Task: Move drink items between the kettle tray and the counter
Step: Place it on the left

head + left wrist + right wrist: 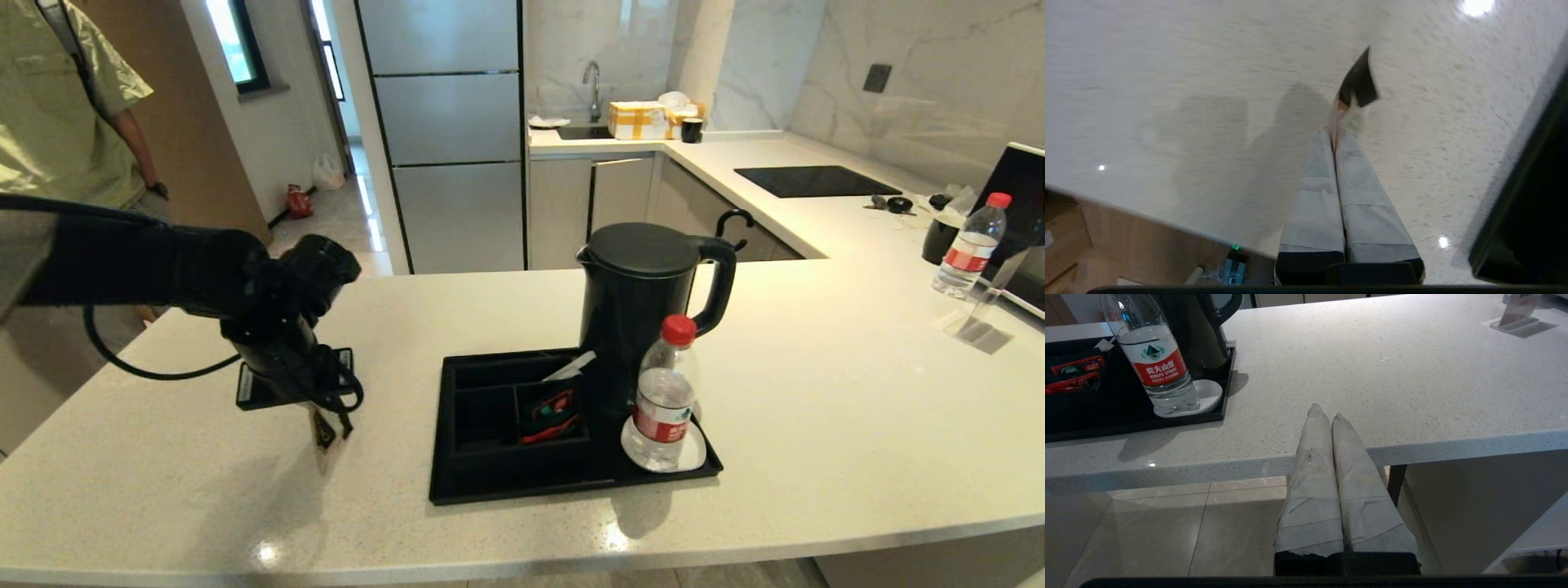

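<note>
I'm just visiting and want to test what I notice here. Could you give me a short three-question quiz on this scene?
1. True or false: the left gripper is shut on a small sachet.
2. What stands on the white coaster in the black tray: A) a mug, B) a water bottle, C) the kettle?
3. Fill in: the sachet hangs over the ____, to the tray's left.

Key: 1 true. 2 B. 3 counter. The right gripper is shut, empty, parked off the counter's edge.
</note>
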